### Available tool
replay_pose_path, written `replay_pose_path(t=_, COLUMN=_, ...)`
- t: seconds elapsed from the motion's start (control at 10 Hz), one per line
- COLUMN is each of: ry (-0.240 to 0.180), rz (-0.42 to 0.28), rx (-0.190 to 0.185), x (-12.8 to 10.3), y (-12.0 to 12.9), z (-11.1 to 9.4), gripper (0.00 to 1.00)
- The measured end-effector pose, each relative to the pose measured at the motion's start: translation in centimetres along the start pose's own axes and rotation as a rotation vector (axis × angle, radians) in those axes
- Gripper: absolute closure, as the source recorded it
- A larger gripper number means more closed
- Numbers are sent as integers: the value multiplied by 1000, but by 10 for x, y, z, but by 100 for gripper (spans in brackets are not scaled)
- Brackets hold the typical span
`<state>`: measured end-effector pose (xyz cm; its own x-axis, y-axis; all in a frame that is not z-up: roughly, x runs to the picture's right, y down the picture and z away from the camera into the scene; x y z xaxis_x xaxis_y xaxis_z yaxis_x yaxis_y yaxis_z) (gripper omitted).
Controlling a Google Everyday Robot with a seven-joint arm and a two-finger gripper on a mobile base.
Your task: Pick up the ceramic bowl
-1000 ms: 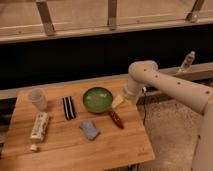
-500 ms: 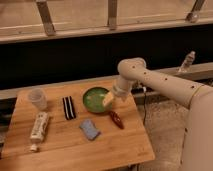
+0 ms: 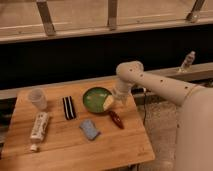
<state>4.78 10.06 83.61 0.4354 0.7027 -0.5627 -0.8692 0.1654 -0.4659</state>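
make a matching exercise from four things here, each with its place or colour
1 ceramic bowl
2 plastic cup
3 blue cloth
4 hand

A far left, back of the table
B at the bowl's right rim
C glossy green, back middle
D just nearer the camera than the bowl

Pairs: 1-C, 2-A, 3-D, 4-B

Six things on one table, and one arm.

There is one green ceramic bowl (image 3: 95,97), one clear cup (image 3: 37,98), one black bar (image 3: 69,107), one blue pad (image 3: 90,129), one dark red thing (image 3: 116,119) and one white tube (image 3: 39,126), all on one wooden table (image 3: 120,150). One small bottle (image 3: 187,61) stands behind. One robot arm (image 3: 165,87) has one gripper (image 3: 109,102), at the bowl's right edge.
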Motion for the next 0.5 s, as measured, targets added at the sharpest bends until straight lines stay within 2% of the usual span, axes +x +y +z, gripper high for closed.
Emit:
replay_pose_path(t=0.1, ry=8, rz=4, rx=3, x=-15, y=1, z=15, gripper=26)
replay_pose_path(t=0.5, ry=19, rz=46, rx=-5, x=-49, y=-12, z=32, gripper=26)
